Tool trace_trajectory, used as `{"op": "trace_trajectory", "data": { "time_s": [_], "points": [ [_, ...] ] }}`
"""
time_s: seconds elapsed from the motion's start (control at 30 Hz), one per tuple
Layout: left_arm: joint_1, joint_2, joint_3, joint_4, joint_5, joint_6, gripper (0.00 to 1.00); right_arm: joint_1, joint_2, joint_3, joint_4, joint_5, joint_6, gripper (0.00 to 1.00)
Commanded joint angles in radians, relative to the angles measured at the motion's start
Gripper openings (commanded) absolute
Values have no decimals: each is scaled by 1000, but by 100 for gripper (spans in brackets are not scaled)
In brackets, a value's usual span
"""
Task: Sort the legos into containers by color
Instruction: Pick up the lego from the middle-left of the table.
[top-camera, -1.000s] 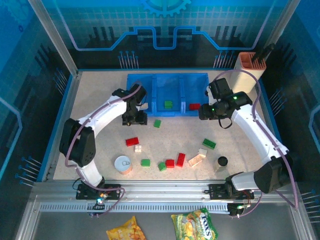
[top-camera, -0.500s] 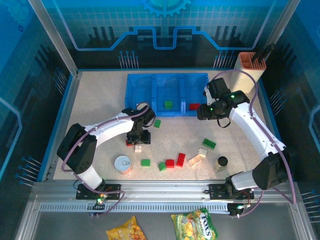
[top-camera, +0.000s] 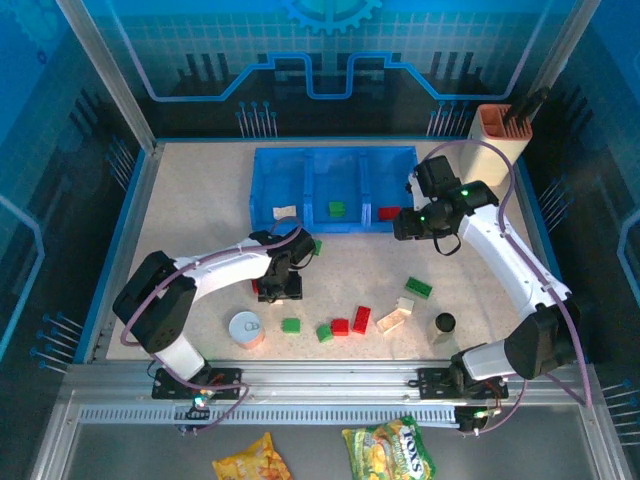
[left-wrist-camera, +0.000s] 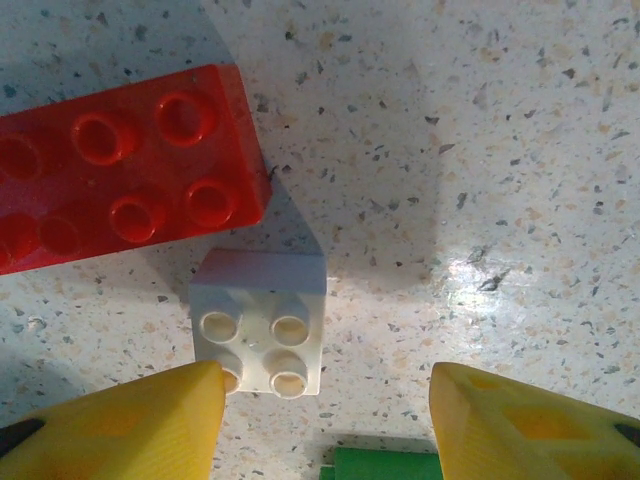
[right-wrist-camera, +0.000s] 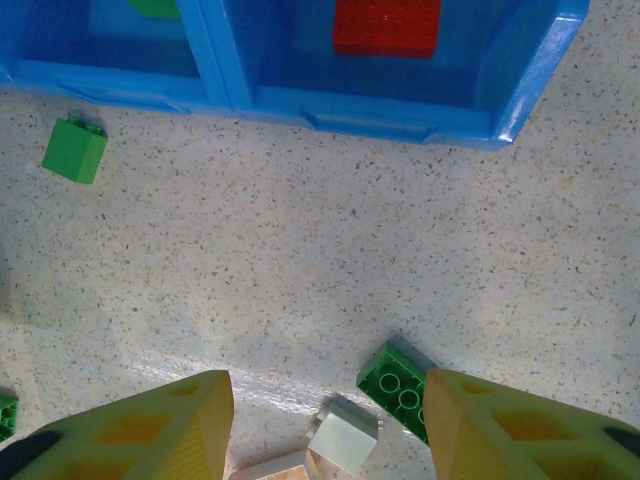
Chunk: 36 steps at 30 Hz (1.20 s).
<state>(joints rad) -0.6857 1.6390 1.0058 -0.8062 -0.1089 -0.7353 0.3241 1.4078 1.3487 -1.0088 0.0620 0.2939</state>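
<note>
My left gripper (left-wrist-camera: 325, 420) is open and low over the table, its jaws either side of a small white lego (left-wrist-camera: 260, 335). The left fingertip (left-wrist-camera: 190, 400) touches that brick's corner; the right one stands apart. A red lego (left-wrist-camera: 120, 165) lies just beyond it. In the top view this gripper (top-camera: 279, 290) is in front of the blue containers (top-camera: 335, 152), which hold a white (top-camera: 285, 212), a green (top-camera: 337, 209) and a red lego (top-camera: 389, 213), one per compartment. My right gripper (top-camera: 403, 225) hovers open and empty by the right compartment, above a green lego (right-wrist-camera: 400, 390) and a white lego (right-wrist-camera: 343, 440).
Loose legos, green (top-camera: 291, 325), red (top-camera: 361, 319) and cream (top-camera: 391, 320), lie across the near middle. A round white-orange tin (top-camera: 245, 329) sits at the near left, a black cylinder (top-camera: 444, 323) at the near right. A beige holder (top-camera: 497, 135) stands at the back right corner.
My left arm has swung from the bin's front edge toward me and down to the red and white bricks, its jaws narrowing. The right arm has barely moved.
</note>
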Motion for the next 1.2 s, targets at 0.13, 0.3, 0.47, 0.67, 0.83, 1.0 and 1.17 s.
{"op": "trace_trajectory", "data": {
  "time_s": [0.13, 0.3, 0.47, 0.67, 0.83, 1.0, 1.17],
  "points": [
    [-10, -63, 8, -40, -49, -9, 57, -10, 9, 24, -9, -21, -4, 54],
    [-8, -72, 8, -60, -76, -4, 57, -5, 11, 32, -15, -18, -6, 54],
    [-8, -32, -25, -27, -74, -6, 57, -2, 15, 38, -16, -18, -5, 54],
    [-9, 14, -73, 34, -54, -6, 54, 1, 13, 46, -25, -13, -6, 54],
    [-8, 33, -84, 54, -52, -5, 46, 3, 10, 46, -27, -11, -4, 54],
    [-8, 25, -83, 49, -60, -1, 38, 6, 11, 41, -28, -12, -1, 54],
    [-8, 16, -82, 41, -60, -1, 35, 9, 13, 41, -25, -10, -1, 54]
  ]
}}
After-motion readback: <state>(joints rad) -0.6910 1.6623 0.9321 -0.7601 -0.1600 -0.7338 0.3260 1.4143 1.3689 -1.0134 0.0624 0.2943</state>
